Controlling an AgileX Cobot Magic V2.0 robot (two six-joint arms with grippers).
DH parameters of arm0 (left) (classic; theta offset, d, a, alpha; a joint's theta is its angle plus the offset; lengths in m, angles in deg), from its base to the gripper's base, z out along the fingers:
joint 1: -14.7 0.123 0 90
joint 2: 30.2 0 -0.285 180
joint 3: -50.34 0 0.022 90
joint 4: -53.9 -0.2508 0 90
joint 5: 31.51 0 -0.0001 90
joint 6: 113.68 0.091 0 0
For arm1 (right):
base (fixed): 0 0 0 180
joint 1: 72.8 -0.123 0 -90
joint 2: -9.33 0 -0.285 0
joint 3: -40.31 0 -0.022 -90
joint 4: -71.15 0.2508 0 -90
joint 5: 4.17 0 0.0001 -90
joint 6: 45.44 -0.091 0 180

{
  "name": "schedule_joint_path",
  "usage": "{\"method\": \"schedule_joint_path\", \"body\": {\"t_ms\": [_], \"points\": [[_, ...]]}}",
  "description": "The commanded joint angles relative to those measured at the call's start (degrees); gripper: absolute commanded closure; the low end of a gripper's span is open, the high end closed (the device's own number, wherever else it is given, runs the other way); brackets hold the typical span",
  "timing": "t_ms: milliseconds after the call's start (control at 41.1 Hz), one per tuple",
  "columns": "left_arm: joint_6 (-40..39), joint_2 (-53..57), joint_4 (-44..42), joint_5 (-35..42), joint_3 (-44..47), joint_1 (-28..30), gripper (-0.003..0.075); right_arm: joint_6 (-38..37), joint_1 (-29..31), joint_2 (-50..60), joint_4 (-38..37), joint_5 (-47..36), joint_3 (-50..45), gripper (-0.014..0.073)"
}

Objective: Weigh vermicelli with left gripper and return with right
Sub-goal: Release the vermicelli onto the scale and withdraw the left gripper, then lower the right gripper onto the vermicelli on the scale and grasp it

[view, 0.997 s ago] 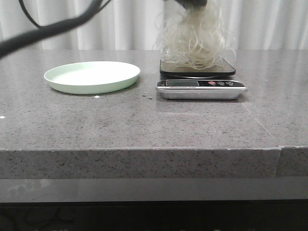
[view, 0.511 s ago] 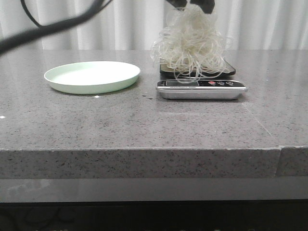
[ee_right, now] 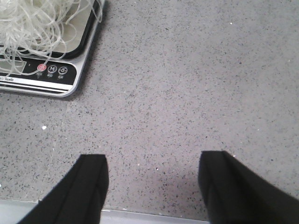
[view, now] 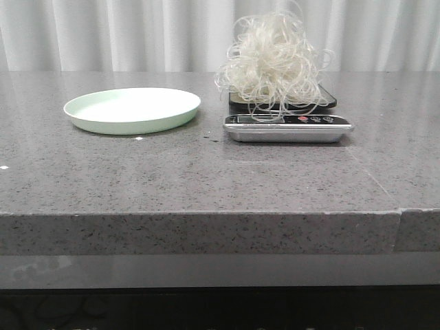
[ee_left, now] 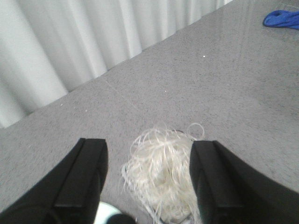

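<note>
The vermicelli (view: 274,63) is sitting free on the scale (view: 287,128) near the bench's (view: 206,179) far edge for weighing, the left end effector (ee_left: 148,179) hanging spread above it while the right end effector (ee_right: 154,186) is waiting spread nearby, the pale green plate (view: 132,110) lying vacant

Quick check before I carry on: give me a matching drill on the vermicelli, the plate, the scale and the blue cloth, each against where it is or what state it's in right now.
Things:
1. vermicelli
2. plate
3. scale
4. blue cloth

Places or states:
A. bare, on the counter left of the scale
B. piled on the scale's platform, nothing gripping it
C. seen only in the left wrist view, far off on the counter
D. carries the load, button panel facing the robot

Pairs: 1-B, 2-A, 3-D, 4-C
</note>
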Motion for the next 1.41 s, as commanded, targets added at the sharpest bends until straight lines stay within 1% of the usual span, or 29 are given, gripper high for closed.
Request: {"method": "schedule_joint_path", "body": {"t_ms": [0,122,389,730,924,1070,1241,1387], "points": [[-1.75,7.37,-0.13,0.45,1.27,-0.34,0.0268,1.38,-0.64,-0.26,-0.10,-2.54,1.62,0.0070],[-2.88,14.50,-0.13,1.38,8.75,-0.34,0.0268,1.44,-1.93,-0.26,-0.10,-2.59,1.62,0.0070],[-3.20,30.52,-0.34,7.78,28.12,-0.34,0.0268,1.49,-5.38,-0.26,-0.10,-3.59,-0.10,0.0070],[-3.31,49.76,-0.14,8.03,47.42,-0.34,0.0268,1.55,-8.31,-0.26,-0.10,-4.19,-0.16,0.0070],[-3.31,56.23,-0.09,8.03,53.11,-0.34,0.0268,3.32,-10.48,-0.26,-0.10,-6.39,-0.16,0.0070],[-3.31,57.78,-0.09,8.03,54.95,-0.34,0.0268,3.32,-12.85,-0.78,-0.10,-9.98,0.59,0.0070],[-3.31,57.78,-0.09,7.92,55.06,-0.34,0.0268,3.32,-14.96,-5.14,1.78,-10.71,4.72,0.0070],[-3.31,57.78,-0.09,7.92,55.06,-0.34,0.0268,3.34,-17.95,-10.61,2.07,-11.34,9.47,0.0070]]}}
